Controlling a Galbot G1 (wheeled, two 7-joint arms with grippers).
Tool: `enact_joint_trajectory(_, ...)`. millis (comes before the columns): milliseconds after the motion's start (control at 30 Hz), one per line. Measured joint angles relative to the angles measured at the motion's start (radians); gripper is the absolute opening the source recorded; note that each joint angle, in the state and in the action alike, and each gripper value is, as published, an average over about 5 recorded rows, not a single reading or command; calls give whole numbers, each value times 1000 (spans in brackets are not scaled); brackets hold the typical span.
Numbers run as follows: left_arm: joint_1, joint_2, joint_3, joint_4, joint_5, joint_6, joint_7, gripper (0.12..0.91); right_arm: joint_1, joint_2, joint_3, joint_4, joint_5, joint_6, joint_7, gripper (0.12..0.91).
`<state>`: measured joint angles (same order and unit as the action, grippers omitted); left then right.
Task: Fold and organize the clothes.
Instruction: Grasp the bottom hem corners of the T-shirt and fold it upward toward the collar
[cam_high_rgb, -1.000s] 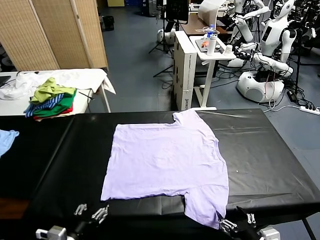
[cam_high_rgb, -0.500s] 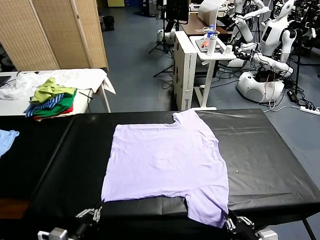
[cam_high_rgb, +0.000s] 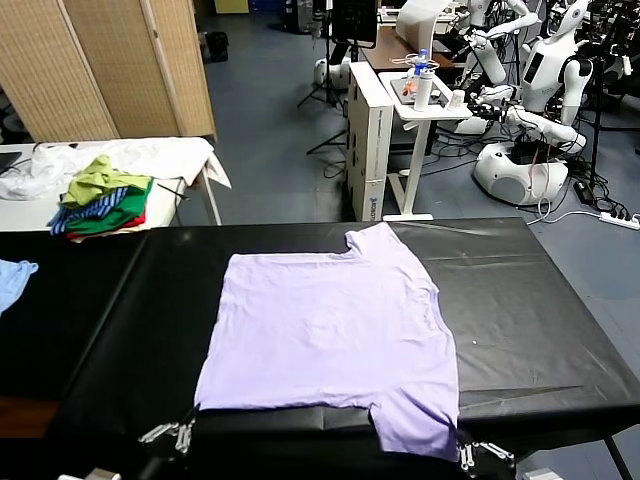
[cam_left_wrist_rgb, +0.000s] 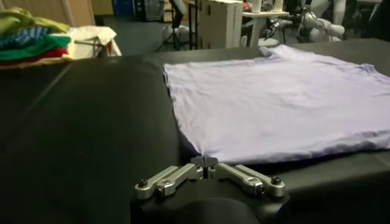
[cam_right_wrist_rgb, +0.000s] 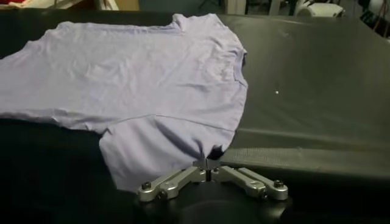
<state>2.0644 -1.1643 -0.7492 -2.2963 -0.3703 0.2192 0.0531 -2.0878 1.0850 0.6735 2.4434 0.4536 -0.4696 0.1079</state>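
Observation:
The pale lavender T-shirt (cam_high_rgb: 330, 330) lies flat on the black table (cam_high_rgb: 530, 310), with no print showing on its upper face. One sleeve points to the far edge and the other to the near edge. My left gripper (cam_high_rgb: 188, 424) is at the near edge, shut on the shirt's near left corner (cam_left_wrist_rgb: 205, 159). My right gripper (cam_high_rgb: 462, 452) is at the near edge, shut on the tip of the near sleeve (cam_right_wrist_rgb: 207, 162). The shirt spreads away from both grippers in the left wrist view (cam_left_wrist_rgb: 280, 103) and the right wrist view (cam_right_wrist_rgb: 146, 79).
A green, striped and red clothes pile (cam_high_rgb: 100, 195) sits on a white table at the back left. A light blue garment (cam_high_rgb: 12, 280) lies at the table's left edge. A white cart (cam_high_rgb: 425, 100) and other robots stand beyond the far edge.
Both grippers have closed on the shirt's near corners and drawn back toward me. The shirt's near edge has slid toward the table's near edge and pulled flatter.

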Motion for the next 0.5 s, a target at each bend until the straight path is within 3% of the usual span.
enact_joint_trajectory(267, 11, -12, -28, -11, -23, -37, 6, 146, 75, -29, -1, -23, 56, 85, -19, 139)
enact_joint_trajectory(500, -100, -63, 2, 37, -48, -61, 16, 146, 267, -80, -49, -107, 106, 101, -14, 139)
